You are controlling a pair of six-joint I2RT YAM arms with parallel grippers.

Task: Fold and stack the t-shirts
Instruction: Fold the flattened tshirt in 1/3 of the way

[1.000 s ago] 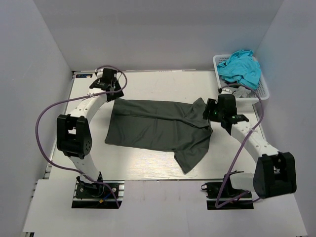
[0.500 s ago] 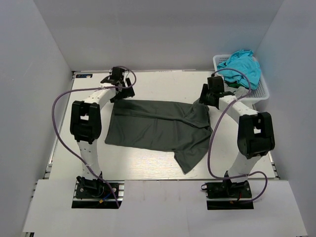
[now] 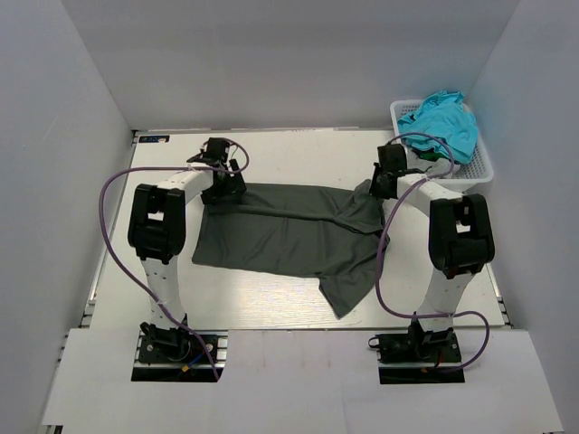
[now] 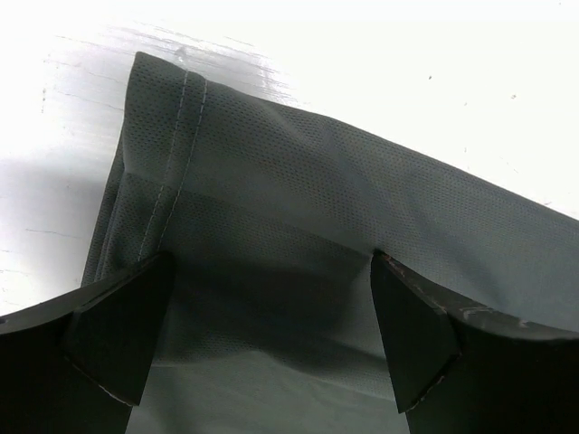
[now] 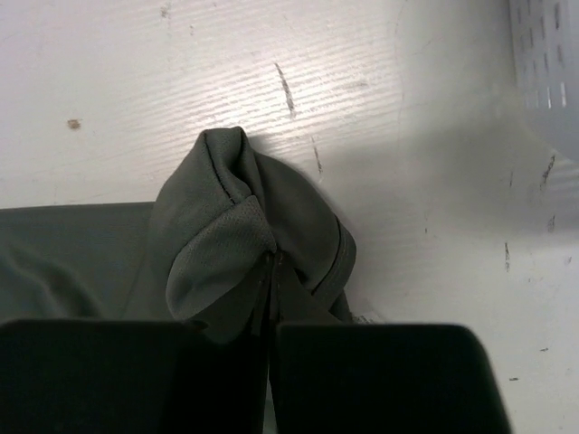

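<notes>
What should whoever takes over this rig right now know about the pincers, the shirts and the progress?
Left pincer: open, straddling the hemmed far-left corner of the dark grey t-shirt; nothing gripped.
Right pincer: shut on a bunched fold at the shirt's far-right end.
The shirt lies spread on the table, rumpled on its right side, with one flap trailing toward the near edge.
Turquoise t-shirt: heaped in the white basket.
Done: no finished fold and no stack visible.
Left: close the left pincer on its corner, fold this shirt, then fold and stack the rest.
</notes>
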